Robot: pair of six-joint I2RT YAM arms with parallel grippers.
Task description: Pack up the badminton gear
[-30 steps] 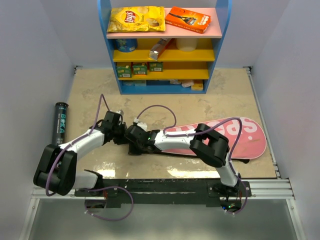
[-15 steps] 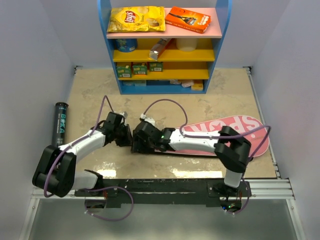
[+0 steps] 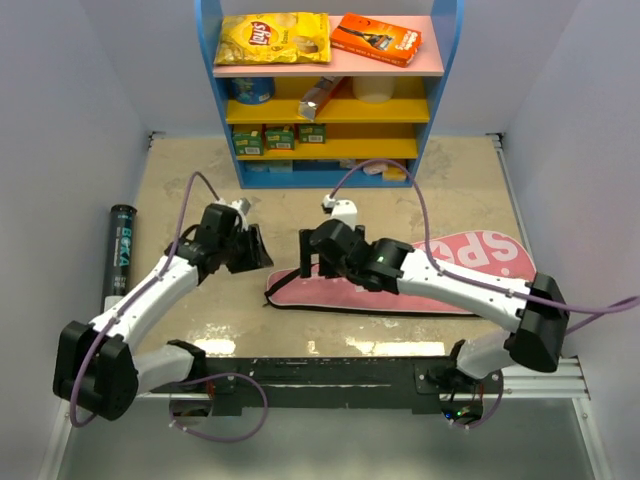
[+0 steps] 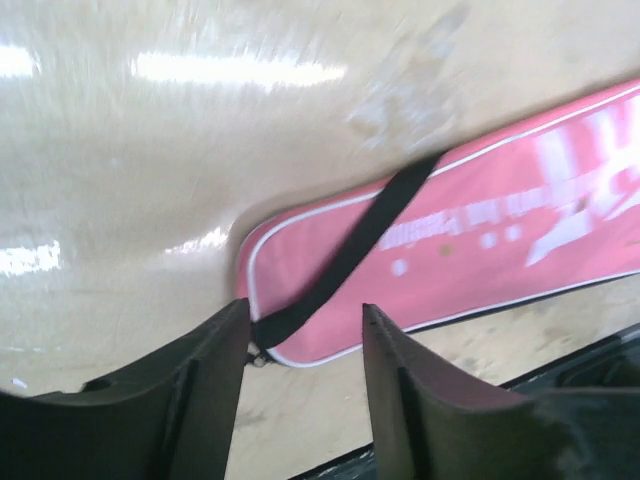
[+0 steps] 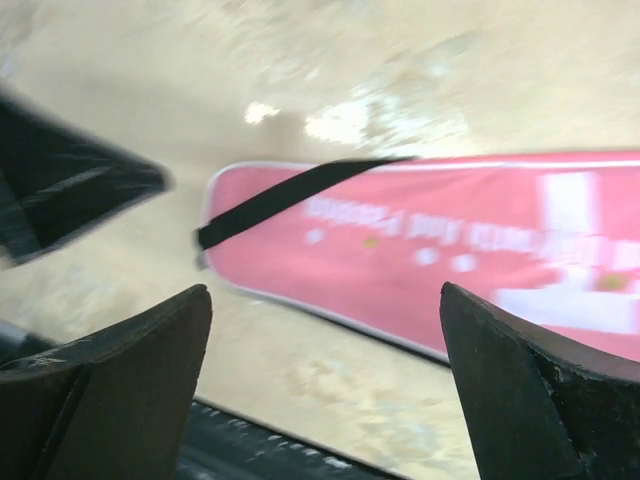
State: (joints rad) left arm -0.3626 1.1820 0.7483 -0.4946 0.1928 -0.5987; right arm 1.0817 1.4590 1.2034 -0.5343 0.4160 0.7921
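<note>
The pink racket-shaped bag point(image 3: 450, 275) lies flat on the table, its narrow end point(image 3: 280, 292) pointing left, with a black strap point(image 4: 360, 238) across it. My left gripper point(image 3: 257, 250) hovers just left of and above that narrow end, open, with nothing between its fingers point(image 4: 212, 345). Over the bag's narrow part hangs my right gripper point(image 3: 309, 263), wide open and empty; the bag point(image 5: 470, 245) shows below its fingers point(image 5: 150, 345). The long black tube point(image 3: 120, 248) rests by the left wall.
A blue shelf unit point(image 3: 328, 100) stands at the back with a yellow crisp packet point(image 3: 273, 38) and an orange box point(image 3: 375, 37) on top. Walls close in on both sides. A black rail point(image 3: 330, 368) runs along the near edge.
Both grippers let go at the bag's narrow end and lifted away from it. The right one opened wide and its arm swung out; the left one rose almost straight up.
</note>
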